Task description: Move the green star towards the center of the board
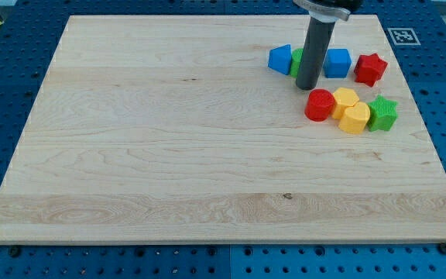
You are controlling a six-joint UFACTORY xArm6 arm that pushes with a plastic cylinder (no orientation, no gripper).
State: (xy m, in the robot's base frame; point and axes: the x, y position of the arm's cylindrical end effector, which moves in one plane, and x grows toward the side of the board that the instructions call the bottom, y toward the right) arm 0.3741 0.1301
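No pincer fitted; my tip [308, 85] sits just above red cylinder [319, 105], well left of green star [382, 113] on board [169, 155].

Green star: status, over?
My tip at upper cluster, off the star. Green star at view's right, uncentered. Yellow blocks, red cylinder block leftward path.

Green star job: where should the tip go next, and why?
Probably swing my tip round to the view's right of the green star. My tip now sits by the upper row, above the red cylinder, not touching the star. The yellow blocks lie against the star's left, so pushing from its right would likely drive them along too.
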